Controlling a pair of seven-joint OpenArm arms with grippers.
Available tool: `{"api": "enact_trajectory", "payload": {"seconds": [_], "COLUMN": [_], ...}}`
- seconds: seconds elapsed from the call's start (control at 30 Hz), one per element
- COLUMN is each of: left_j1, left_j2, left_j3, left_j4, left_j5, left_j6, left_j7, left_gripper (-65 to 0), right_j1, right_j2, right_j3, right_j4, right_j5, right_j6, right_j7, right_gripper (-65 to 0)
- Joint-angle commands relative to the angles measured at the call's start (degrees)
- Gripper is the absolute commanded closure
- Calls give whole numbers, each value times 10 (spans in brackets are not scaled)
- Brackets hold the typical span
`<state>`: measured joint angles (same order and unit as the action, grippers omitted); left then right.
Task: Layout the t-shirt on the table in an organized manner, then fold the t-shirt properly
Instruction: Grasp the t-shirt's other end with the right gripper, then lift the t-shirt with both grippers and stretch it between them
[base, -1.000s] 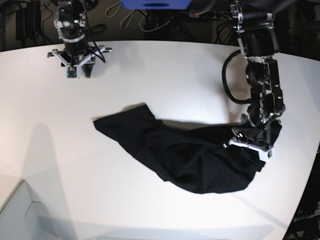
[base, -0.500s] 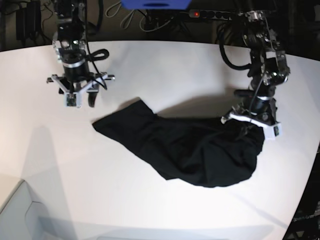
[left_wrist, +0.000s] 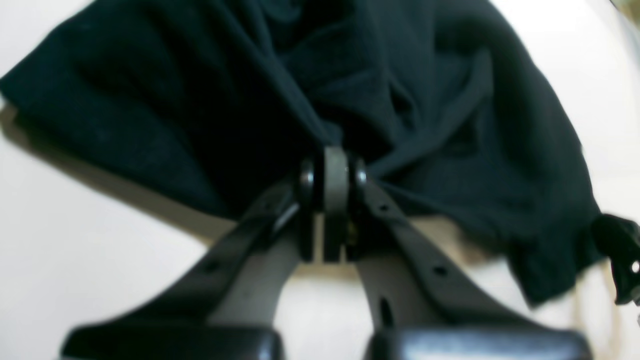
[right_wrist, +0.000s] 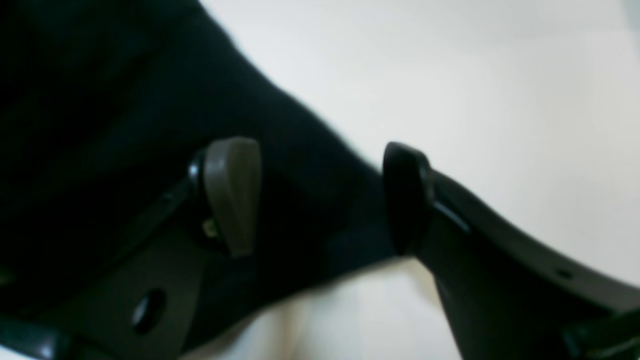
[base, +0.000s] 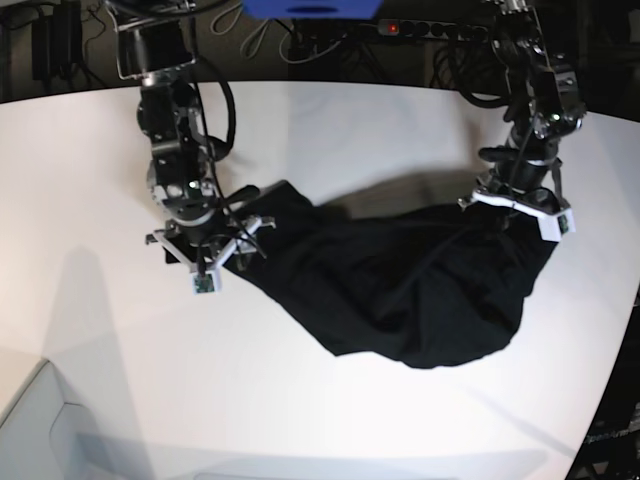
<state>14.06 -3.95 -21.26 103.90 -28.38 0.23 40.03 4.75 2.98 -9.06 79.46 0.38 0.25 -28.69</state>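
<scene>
The t-shirt (base: 400, 290) lies bunched across the table (base: 90, 150), its long axis running left to right. The left gripper (base: 520, 212) pinches its right end with fingers closed. The right gripper (right_wrist: 320, 200), fingers wide apart, straddles the left end's edge, nearest that corner.

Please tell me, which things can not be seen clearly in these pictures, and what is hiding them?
- Print and neck label of the t-shirt: not visible in any view; the bunched black cloth shows no print or label.
- Left tool: its tips are shut on the cloth, so the pinched part is hidden.
- Right tool: the right wrist view is blurred; whether its open fingers touch the cloth is unclear, and in the base view the arm covers it.
- Table: its front and left edges are cut off by the base view.
</scene>
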Motion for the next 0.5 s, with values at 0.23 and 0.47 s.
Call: {"api": "enact_trajectory", "payload": {"seconds": [0.23,0.47], "left_j1": [3,-2], "left_j2": [-1,-6], "left_j3": [-23,-33], "left_j4": [14,38], "left_j5": [-9,-9], "left_j6": [-4,-4], "left_j7": [-10,-11], "left_gripper": [-2,-2], "right_j1": [12,-45], "right_j2": [0,9], "right_j3": [1,1], "right_j4": [-66,-13], "right_j5": [-1,-3], "right_j6": [1,1], "right_j7": [11,6], "right_gripper": [-315,0]}}
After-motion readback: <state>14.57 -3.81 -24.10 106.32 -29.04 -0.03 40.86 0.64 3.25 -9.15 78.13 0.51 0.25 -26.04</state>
